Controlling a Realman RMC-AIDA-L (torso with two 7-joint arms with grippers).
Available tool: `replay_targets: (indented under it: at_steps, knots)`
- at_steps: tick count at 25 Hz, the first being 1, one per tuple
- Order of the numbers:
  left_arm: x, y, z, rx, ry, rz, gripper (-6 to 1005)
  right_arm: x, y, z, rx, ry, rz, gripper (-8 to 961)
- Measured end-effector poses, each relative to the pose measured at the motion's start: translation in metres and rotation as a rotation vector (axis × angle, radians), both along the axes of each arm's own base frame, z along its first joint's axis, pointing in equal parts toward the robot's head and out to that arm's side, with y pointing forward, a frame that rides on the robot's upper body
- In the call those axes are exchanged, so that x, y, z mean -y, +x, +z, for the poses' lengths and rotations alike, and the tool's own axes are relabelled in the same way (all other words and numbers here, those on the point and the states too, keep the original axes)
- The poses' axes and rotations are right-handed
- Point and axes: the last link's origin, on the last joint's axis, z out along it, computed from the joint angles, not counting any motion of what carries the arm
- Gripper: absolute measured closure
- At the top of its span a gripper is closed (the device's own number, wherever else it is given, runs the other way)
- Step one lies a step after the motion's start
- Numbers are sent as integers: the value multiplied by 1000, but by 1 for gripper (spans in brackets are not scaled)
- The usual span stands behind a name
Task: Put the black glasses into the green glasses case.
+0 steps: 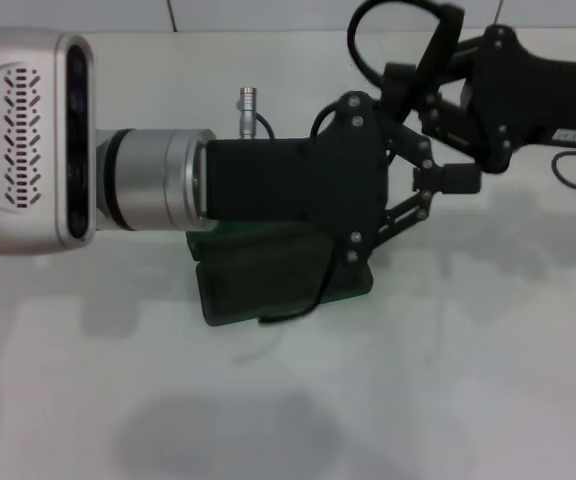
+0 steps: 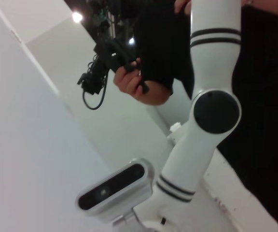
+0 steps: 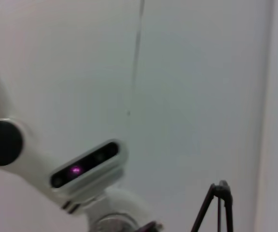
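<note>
The green glasses case [image 1: 230, 290] lies mid-tabletop [image 1: 448, 400], mostly hidden under the left pincer [image 1: 448, 185]; that pincer is clenched. A thin black temple of the black glasses [image 1: 290, 312] peeks out. The right pincer [image 1: 468, 140] hovers alongside, nearly closed.

White table [image 1: 448, 380], green glasses case [image 1: 258, 290] on it, seemingly open, partly hidden.
</note>
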Motion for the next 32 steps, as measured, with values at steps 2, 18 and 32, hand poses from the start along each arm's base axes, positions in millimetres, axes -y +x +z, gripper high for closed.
replay_targets:
  at_steps: [2, 18, 32]
  knots:
    - [-2, -4, 2, -6, 25, 17, 986, -2, 3, 2, -3, 15, -26, 866]
    - [-12, -24, 9, -53, 138, 120, 984, -2, 16, 10, -6, 16, -85, 881]
    - [-13, -22, 8, -54, 134, 116, 983, -2, 16, 9, -7, 8, -91, 906]
